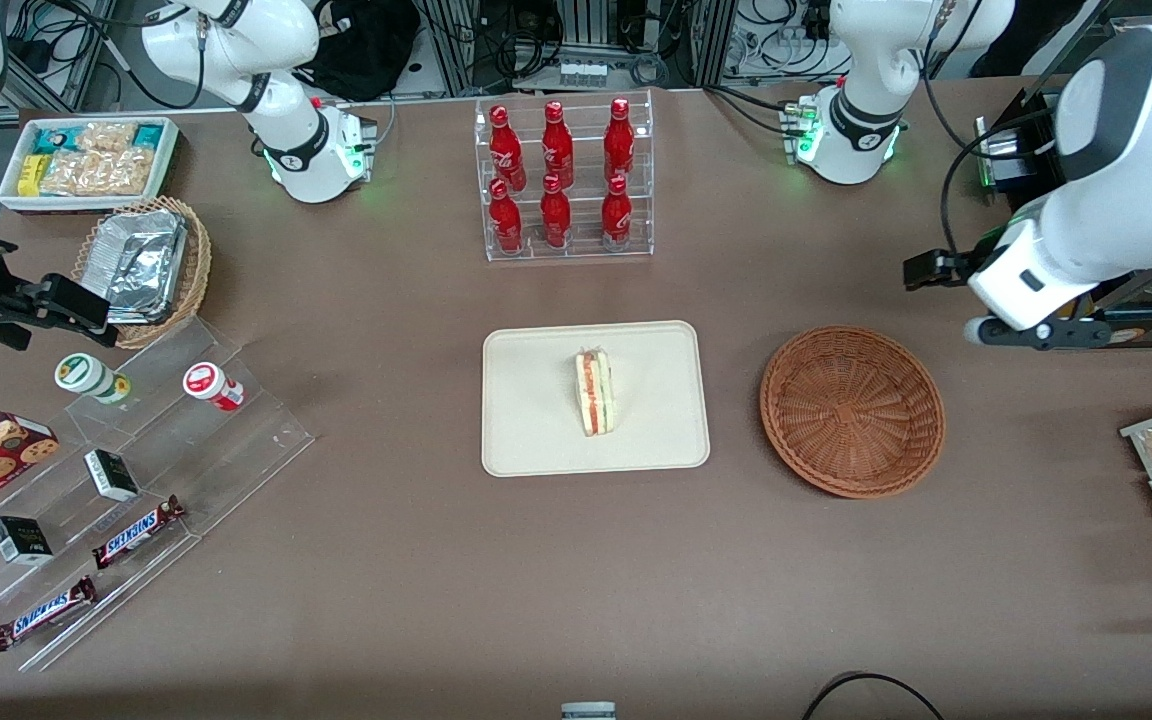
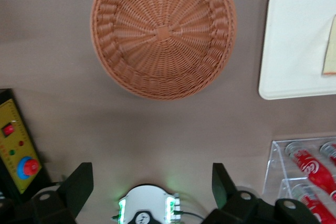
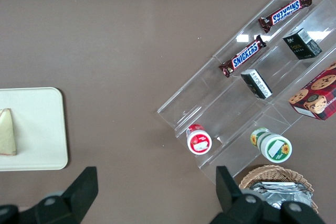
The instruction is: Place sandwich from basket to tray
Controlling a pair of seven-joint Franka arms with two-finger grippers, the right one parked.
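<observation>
Below the wide-open, empty hand [image 2: 152, 182] sits the empty reddish-brown wicker basket [image 2: 163, 33]; triangular sandwich [image 1: 595, 392] stands on the cream tray [image 1: 536, 440], could tip if bumped.

White arm, black claw [image 2: 152, 187], green lights.

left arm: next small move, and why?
Probably none beyond holding clear or retracting. The triangular pale-bread sandwich already lies on the flat cream rectangular tray, and the round reddish-brown wicker basket holds nothing. The left gripper is open, holds nothing, and sits above the table, farther from the front camera than the basket. The task looks done.
</observation>
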